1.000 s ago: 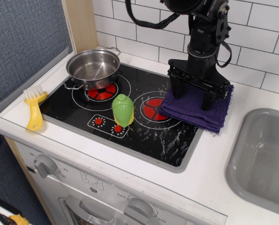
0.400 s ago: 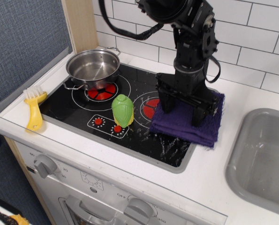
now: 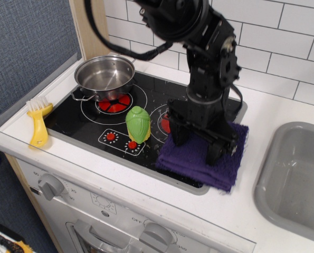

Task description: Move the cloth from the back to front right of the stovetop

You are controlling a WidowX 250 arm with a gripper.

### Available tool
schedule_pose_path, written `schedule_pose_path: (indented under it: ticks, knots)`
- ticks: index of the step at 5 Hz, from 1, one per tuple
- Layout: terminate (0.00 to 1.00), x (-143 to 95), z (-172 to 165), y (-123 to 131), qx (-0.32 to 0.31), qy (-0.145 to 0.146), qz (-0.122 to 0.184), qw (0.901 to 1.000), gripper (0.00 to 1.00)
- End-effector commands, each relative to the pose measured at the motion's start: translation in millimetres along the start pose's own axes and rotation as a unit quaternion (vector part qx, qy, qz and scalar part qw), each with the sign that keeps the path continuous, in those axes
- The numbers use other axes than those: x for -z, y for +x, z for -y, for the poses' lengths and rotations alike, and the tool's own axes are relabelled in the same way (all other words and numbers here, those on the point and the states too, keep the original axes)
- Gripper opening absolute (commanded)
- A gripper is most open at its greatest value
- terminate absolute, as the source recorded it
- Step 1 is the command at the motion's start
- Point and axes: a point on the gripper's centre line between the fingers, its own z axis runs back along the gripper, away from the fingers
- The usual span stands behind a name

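The dark purple cloth (image 3: 199,162) lies flat at the front right corner of the black stovetop (image 3: 83,118), its right part over the grey rim and white counter. My black gripper (image 3: 196,142) stands upright on the cloth. Its two fingers (image 3: 179,130) are spread wide and press down near the cloth's middle. Nothing is held between the fingers. The arm hides the right burner and the back right of the stovetop.
A steel pot (image 3: 105,75) sits on the back left burner. A green toy vegetable (image 3: 138,124) stands mid-stovetop, just left of the gripper. A yellow brush (image 3: 39,122) lies at the left edge. The grey sink (image 3: 296,179) is to the right.
The gripper has slid toward the front and slightly left, dragging the cloth with it from the back right to the front right corner. The other objects have not moved.
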Motion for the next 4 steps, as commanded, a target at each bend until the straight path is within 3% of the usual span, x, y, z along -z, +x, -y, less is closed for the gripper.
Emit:
schedule_pose_path:
  ticks: [1,2,3,4]
  knots:
    - [0.00,20.3,11.8,-78.5,0.064,0.013,-0.095,0.9934,1.00]
    - [0.00,13.9,10.8,-78.0,0.064,0.007,-0.084,0.9944,1.00]
    - [0.00,-5.5,14.8,-64.6,0.065,0.002,-0.045,0.9969,1.00]
    - [0.00,-43.3,14.6,-51.8,0.042,-0.010,0.010,0.9990,1.00]
